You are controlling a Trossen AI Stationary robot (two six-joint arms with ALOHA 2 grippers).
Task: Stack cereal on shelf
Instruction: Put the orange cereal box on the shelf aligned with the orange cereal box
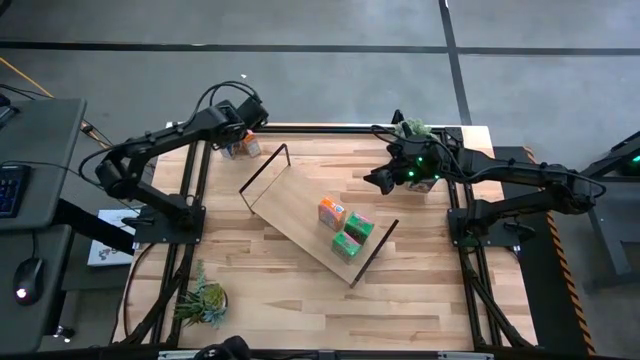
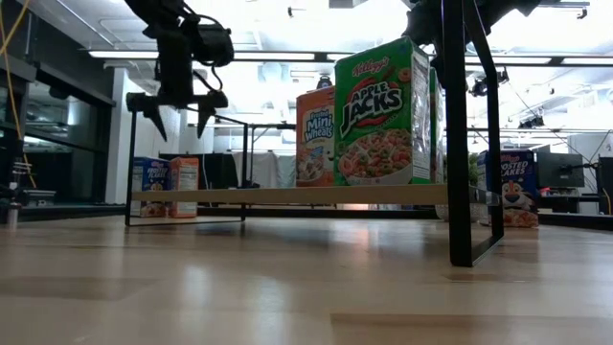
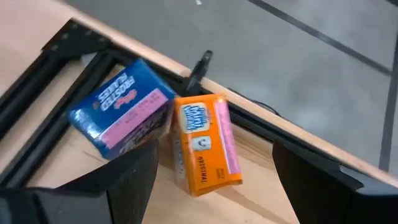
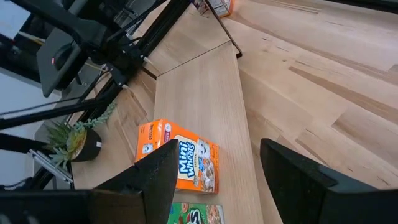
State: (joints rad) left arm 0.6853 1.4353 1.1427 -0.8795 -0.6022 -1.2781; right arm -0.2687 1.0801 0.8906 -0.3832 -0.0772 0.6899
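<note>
Left gripper (image 1: 243, 138) hangs over the far left corner of the table (image 1: 420, 290), its two dark fingers (image 3: 134, 180) spread wide and holding nothing. Directly beneath it — framed between the open fingers in its wrist view — lie two small cereal boxes: a blue box (image 3: 121, 106) and an orange box (image 3: 205, 144), touching each other beside the table's black edge rail. From table height, the same gripper (image 2: 176, 113) is well above these two boxes, which stand behind the shelf.

Off to that gripper's side, toward the middle of the table, the shelf (image 1: 290, 205) lies at a diagonal, a long pale wood board with thin black wire ends. Three boxes stand near its end farthest from the left gripper: an orange Mini-Wheats box (image 1: 332, 212) and two green boxes (image 1: 352, 235), close together — the nearest one reads Apple Jacks (image 2: 383, 113) in the low view.

Right gripper (image 1: 385, 180) hovers over the far right part of the table, its fingers (image 4: 158, 177) also spread and empty, pointed toward the shelf. Just behind it, a blue Frosted Flakes box (image 2: 517, 190) stands on the table near a small green plant (image 1: 413, 128). Another potted plant (image 1: 202, 300) sits at the near left corner.
</note>
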